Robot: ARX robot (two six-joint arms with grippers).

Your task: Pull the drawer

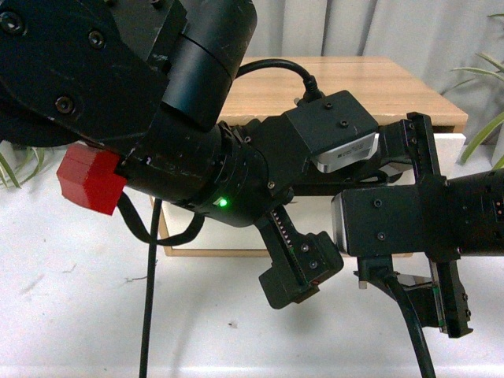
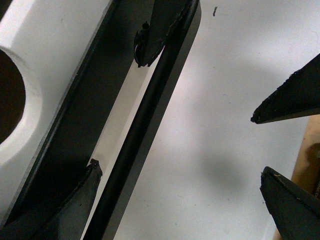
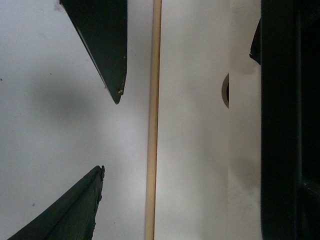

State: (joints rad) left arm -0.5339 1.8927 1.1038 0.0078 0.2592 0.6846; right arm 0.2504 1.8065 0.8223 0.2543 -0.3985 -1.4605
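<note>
The left wrist view shows the drawer's white front [image 2: 50, 45] with its half-round notch [image 2: 9, 95] and long black bar handle [image 2: 142, 125] running diagonally. My left gripper [image 2: 180, 169] is open and straddles the bar, which lies close to one fingertip [image 2: 82, 192]; the other fingertip [image 2: 287, 200] is far off. My right gripper [image 3: 180, 170] is open over the same white front, near a light wood edge [image 3: 152, 120] and the notch [image 3: 226, 90]. Black fingers of the other gripper [image 2: 155, 30] also show. In the front view both arms hide the handle.
A low wooden cabinet [image 1: 370, 87] stands on a white floor [image 1: 236, 339], with a strip of white front [image 1: 447, 146] showing past the arms. Green plant leaves [image 1: 488, 102] are at the right and far left. A black cable [image 1: 148, 299] hangs from the left arm [image 1: 197, 157].
</note>
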